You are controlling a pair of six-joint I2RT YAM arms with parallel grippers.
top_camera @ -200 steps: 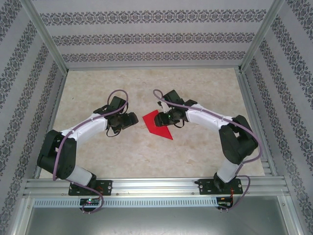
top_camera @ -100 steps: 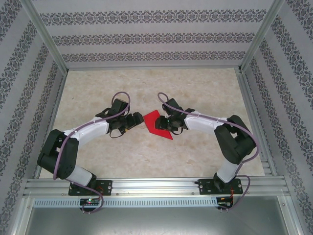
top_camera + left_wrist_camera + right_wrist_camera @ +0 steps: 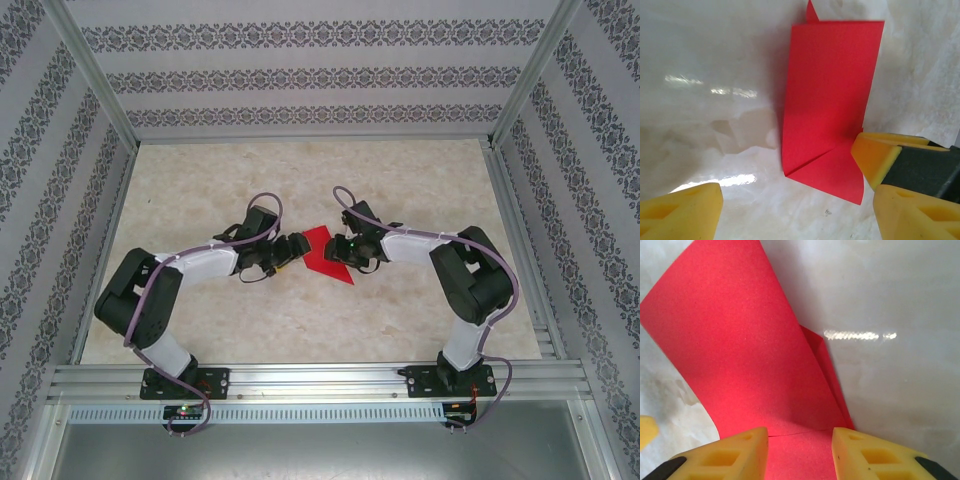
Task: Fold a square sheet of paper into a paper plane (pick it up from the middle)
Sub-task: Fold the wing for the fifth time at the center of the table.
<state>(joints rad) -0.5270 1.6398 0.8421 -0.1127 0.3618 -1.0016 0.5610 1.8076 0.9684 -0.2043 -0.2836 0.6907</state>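
The red square sheet of paper (image 3: pixel 318 250) lies partly folded in the middle of the table, between my two grippers. In the left wrist view the sheet (image 3: pixel 830 90) is a folded rectangle with a triangular flap at its near end. My left gripper (image 3: pixel 795 220) stands open just short of that flap, with nothing between its fingers. My right gripper (image 3: pixel 800 455) is partly closed, its yellow fingers (image 3: pixel 725 455) straddling the sheet (image 3: pixel 740 340) over a crease. One of the right gripper's fingertips (image 3: pixel 872 157) touches the sheet's corner. From above, the left gripper (image 3: pixel 295 248) and right gripper (image 3: pixel 340 254) nearly meet.
The pale marbled tabletop (image 3: pixel 300 320) is bordered by metal rails (image 3: pixel 320 380) at the near edge and patterned walls (image 3: pixel 300 80) on three sides. Both arms reach inward, their cables looped above the wrists.
The left arm has moved inward towards the right one. The left gripper slid right up to the sheet's edge. The right gripper came lower over the sheet and its jaws narrowed a little.
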